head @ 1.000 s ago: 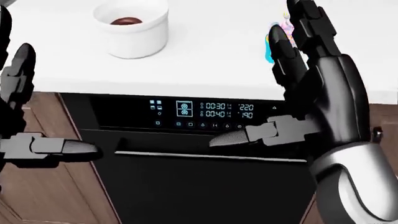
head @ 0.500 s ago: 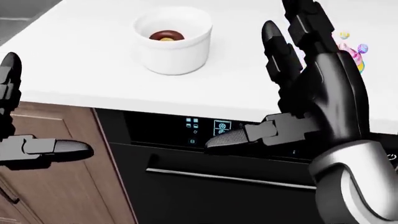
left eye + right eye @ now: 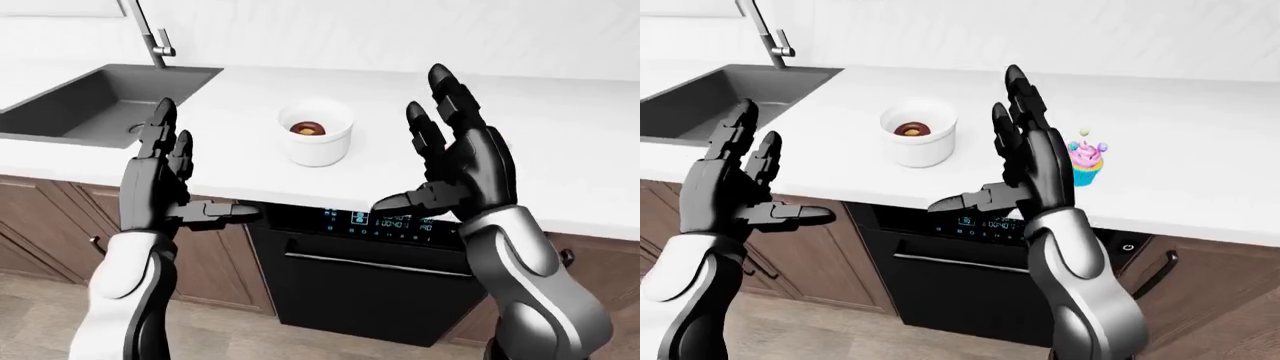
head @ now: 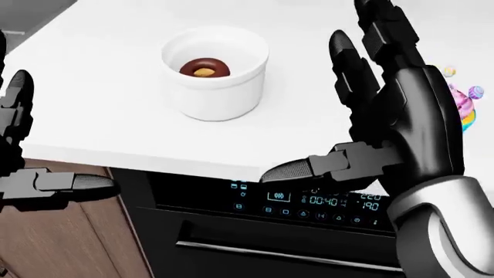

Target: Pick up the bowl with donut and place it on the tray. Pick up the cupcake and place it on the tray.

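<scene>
Nothing is done yet: both hands, left hand (image 3: 160, 184) and right hand (image 3: 462, 161), hang released and empty. The bowl with donut (image 3: 316, 133) sits on the counter (image 3: 240, 97) between them; the cupcake (image 3: 1086, 163) stands just right of the right hand. No tray shows.

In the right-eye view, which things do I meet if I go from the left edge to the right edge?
Dark grey sink basin → robot's black left hand → white round bowl with the chocolate donut → robot's black right hand → pink-frosted cupcake in a blue wrapper.
</scene>
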{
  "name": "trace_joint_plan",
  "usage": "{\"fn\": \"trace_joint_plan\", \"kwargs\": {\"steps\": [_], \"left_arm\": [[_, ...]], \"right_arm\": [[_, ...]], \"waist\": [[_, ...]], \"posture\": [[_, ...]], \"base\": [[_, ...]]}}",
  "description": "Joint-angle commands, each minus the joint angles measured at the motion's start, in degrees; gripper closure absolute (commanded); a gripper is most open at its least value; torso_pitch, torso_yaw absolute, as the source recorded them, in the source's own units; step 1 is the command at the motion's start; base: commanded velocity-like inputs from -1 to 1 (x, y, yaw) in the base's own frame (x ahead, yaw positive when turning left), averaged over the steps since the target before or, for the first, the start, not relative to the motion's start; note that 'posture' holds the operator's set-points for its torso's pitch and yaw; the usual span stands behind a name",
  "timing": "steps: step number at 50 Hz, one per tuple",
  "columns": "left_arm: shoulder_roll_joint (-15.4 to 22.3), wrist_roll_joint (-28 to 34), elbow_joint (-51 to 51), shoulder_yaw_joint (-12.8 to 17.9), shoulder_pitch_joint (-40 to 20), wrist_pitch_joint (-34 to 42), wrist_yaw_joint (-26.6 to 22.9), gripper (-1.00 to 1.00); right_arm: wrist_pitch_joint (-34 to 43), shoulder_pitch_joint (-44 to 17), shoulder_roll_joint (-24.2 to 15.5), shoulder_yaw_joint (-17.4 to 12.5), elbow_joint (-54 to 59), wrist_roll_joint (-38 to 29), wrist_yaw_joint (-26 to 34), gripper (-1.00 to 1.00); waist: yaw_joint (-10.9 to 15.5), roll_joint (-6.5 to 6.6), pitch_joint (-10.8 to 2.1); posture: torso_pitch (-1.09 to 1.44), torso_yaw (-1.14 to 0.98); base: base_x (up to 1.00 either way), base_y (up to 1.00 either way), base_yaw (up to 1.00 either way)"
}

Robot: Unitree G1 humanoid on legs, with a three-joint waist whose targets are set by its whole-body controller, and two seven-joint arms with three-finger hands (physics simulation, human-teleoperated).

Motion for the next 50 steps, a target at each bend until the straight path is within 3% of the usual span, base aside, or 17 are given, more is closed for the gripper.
{"fn": "trace_joint_plan", "kwargs": {"steps": [1, 5, 8, 9, 11, 14, 18, 21, 23, 27, 29, 30, 33, 38, 39, 43, 50], "left_arm": [[0.38, -0.32, -2.78, -0.34, -2.06, -2.63, -0.2, -1.0], [0.34, -0.28, -2.82, -0.39, -1.95, -2.68, -0.25, -1.0], [0.31, -0.25, -2.92, -0.38, -1.81, -2.7, -0.31, -1.0], [0.25, -0.2, -2.74, -0.42, -1.72, -2.95, -0.36, -1.0], [0.29, -0.23, -3.14, -0.41, -1.83, -2.48, -0.34, -1.0], [0.21, -0.06, -2.74, -0.6, -1.85, -2.89, -0.4, -1.0], [0.11, 0.01, -2.25, -0.64, -1.88, -3.28, -0.51, -1.0], [0.07, 0.09, -2.31, -0.77, -1.89, -3.23, -0.51, -1.0], [0.15, -0.03, -2.33, -0.61, -2.05, -3.07, -0.52, -1.0], [0.24, -0.24, -2.66, -0.33, -1.98, -2.85, -0.49, -1.0], [0.31, -0.32, -2.64, -0.23, -1.92, -2.98, -0.49, -1.0], [0.33, -0.34, -2.59, -0.2, -1.9, -3.07, -0.48, -1.0], [0.55, -0.48, -2.71, 0.17, -1.91, -3.0, -0.5, -1.0], [1.37, -1.5, -4.62, 1.63, -2.13, -1.13, -0.27, -1.0], [1.69, -1.78, -5.09, 1.96, -2.45, -0.49, -0.17, -1.0], [3.29, -3.58, -7.45, 3.54, -4.32, 2.84, 0.6, -1.0], [4.48, -3.66, -8.9, 2.94, -6.3, 5.3, 1.03, -1.0]], "right_arm": [[-2.69, -1.72, -0.43, -1.13, -2.47, -0.05, -0.25, -1.0], [-2.74, -1.73, -0.5, -1.16, -2.43, 0.12, -0.41, -1.0], [-3.16, -1.48, -0.47, -1.1, -2.41, 0.13, -0.43, -1.0], [-3.24, -1.4, -0.49, -1.33, -2.56, 0.4, -0.37, -1.0], [-3.15, -1.53, -0.83, -1.89, -2.72, 0.79, -0.47, -1.0], [-3.11, -1.58, -1.11, -2.01, -2.89, 1.06, -0.96, -1.0], [-3.03, -1.37, -1.36, -1.93, -3.23, 1.72, -0.97, -1.0], [-2.84, -1.66, -1.33, -2.05, -3.45, 2.0, -1.2, -1.0], [-2.73, -1.93, -1.38, -2.03, -3.4, 2.12, -1.4, -1.0], [-2.9, -1.86, -1.3, -1.76, -3.48, 2.14, -1.47, -1.0], [-3.04, -1.76, -1.58, -1.3, -3.93, 1.49, -1.36, -1.0], [-3.22, -1.75, -1.6, -1.17, -3.9, 1.11, -1.16, -1.0], [-3.83, -1.63, -1.36, -1.11, -3.81, 0.52, -0.59, -1.0], [-3.99, -1.66, -1.05, -1.03, -3.88, 0.17, -0.12, -1.0], [-3.79, -1.75, -1.09, -1.21, -4.13, 0.28, -0.1, -1.0], [-2.63, -2.58, -1.42, -1.62, -5.03, 0.92, -0.55, -1.0], [-0.73, -4.52, -3.07, -4.26, -5.38, 3.19, -1.65, -1.0]], "waist": [[-0.33, 0.12, -0.9], [0.36, -1.86, -0.85], [0.26, -6.05, -0.97], [0.16, -3.64, -0.46], [0.33, -3.29, -2.14], [-0.05, -0.45, -2.18], [-0.82, -0.77, -3.75], [-0.5, 0.86, -1.82], [-0.2, 1.3, -1.96], [-0.09, -0.38, -2.09], [0.95, -3.54, -2.68], [0.92, -2.3, -2.19], [0.22, -2.13, -1.39], [-0.54, 1.65, -1.84], [-0.7, 0.28, -1.73], [-0.53, -0.59, -2.54], [-0.13, -0.89, -2.96]], "posture": [[0.0, 0.0], [0.0, 0.0], [0.0, 0.0], [0.0, 0.0], [0.0, 0.0], [0.0, 0.0], [0.0, 0.0], [0.0, 0.0], [0.0, 0.0], [0.0, 0.0], [0.0, 0.0], [0.0, 0.0], [0.0, 0.0], [0.0, 0.0], [0.0, 0.0], [0.0, 0.0], [0.0, 0.0]], "base": [[0.41, 0.0, 0.0], [0.41, 0.0, 0.0], [0.34, 0.0, 0.0], [0.0, 0.0, 0.0], [0.0, 0.0, 0.0], [0.0, 0.0, 0.0], [0.0, 0.0, -0.14], [0.0, 0.0, -0.84], [0.0, 0.0, -0.84], [0.0, 0.0, -0.77], [0.0, 0.0, 0.0], [0.0, 0.0, 0.0], [0.0, 0.0, 0.0], [0.0, 0.0, 0.0], [0.0, 0.0, 0.0], [0.0, 0.0, 0.0], [0.0, 0.0, 0.0]]}}
